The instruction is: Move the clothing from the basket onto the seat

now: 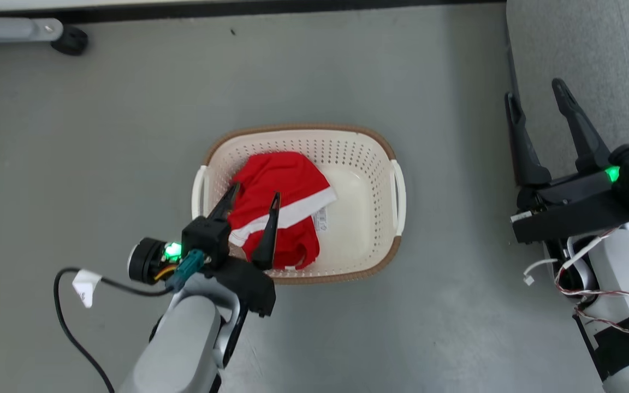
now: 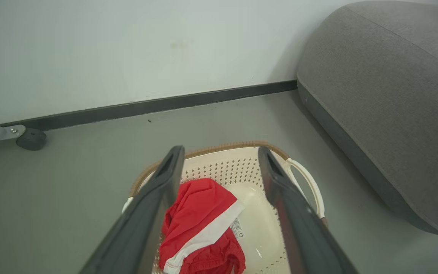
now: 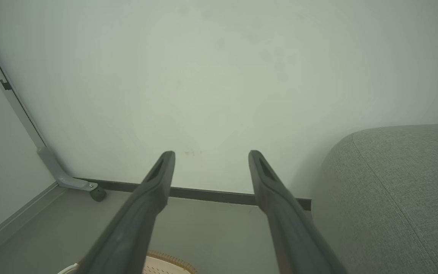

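The left hand (image 1: 254, 192), fingers spread and empty, hangs over the red clothing (image 1: 287, 177) bunched in the left half of the basket (image 1: 303, 129) at frame centre. It should drop straight down and close on the thick fold beside the white band, not a loose edge. Then lift clear of the rim before swinging toward the seat (image 1: 593, 54), upper right. The right hand (image 1: 534, 93), spread and empty, waits there.

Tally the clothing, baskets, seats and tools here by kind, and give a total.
Red clothing pile: 1
White cloth on the seat: 1
Basket: 1
Seat: 1
Tools: 2, left tool and right tool, both open
Total: 6
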Motion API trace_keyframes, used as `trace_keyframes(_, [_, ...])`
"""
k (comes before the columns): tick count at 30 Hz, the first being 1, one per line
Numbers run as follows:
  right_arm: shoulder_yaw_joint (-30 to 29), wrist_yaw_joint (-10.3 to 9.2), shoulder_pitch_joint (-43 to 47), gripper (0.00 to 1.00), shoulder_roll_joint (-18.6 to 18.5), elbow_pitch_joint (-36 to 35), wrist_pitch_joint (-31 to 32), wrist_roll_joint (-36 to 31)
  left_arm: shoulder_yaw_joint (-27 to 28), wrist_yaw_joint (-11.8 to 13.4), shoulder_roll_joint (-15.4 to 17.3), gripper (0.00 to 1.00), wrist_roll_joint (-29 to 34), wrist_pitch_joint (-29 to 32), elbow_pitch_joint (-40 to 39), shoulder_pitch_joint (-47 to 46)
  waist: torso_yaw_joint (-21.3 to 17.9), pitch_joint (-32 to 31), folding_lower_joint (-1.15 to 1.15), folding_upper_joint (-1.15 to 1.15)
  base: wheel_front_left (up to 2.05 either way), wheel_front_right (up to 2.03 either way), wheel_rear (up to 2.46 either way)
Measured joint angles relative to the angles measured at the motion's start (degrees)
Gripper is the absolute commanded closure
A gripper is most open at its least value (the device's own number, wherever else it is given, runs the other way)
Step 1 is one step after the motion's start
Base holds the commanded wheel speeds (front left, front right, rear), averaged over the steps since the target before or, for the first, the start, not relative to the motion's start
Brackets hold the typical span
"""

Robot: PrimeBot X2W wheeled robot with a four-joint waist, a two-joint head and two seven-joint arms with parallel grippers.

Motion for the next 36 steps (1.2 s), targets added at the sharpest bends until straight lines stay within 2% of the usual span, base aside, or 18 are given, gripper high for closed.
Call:
trace_keyframes(11, [1.7, 0.53, -5.9, 0.00, 1.9, -3.5, -0.4, -0.4, -3.0, 0.2, -0.2, 0.00, 3.8, 6.9, 9.6, -10.7, -3.4, 9.1, 0.00, 0.00, 0.00, 0.00, 0.00])
trace_keyframes(17, [2.6, 1.01, -7.9, 0.00, 2.9, -5.0, -0.4, -0.5, -3.5, 2.0, -0.1, 0.00, 6.2, 11.5, 14.4, -16.3, -5.4, 13.3, -0.01, 0.00, 0.00, 0.00, 0.00])
trace_keyframes(28, [3.2, 1.49, -10.8, 0.00, 5.1, -7.1, -0.4, -0.5, -4.5, 5.1, 2.7, 0.00, 10.6, 19.5, 21.4, -25.3, -9.1, 20.5, -0.01, 0.01, 0.00, 0.00, 0.00])
trace_keyframes(36, [4.1, 1.58, -11.6, 0.00, 6.3, -8.9, -0.4, -0.4, -4.6, 6.2, 5.4, 0.00, 12.2, 23.6, 24.9, -29.7, -11.9, 24.9, -0.01, 0.01, 0.00, 0.00, 0.00])
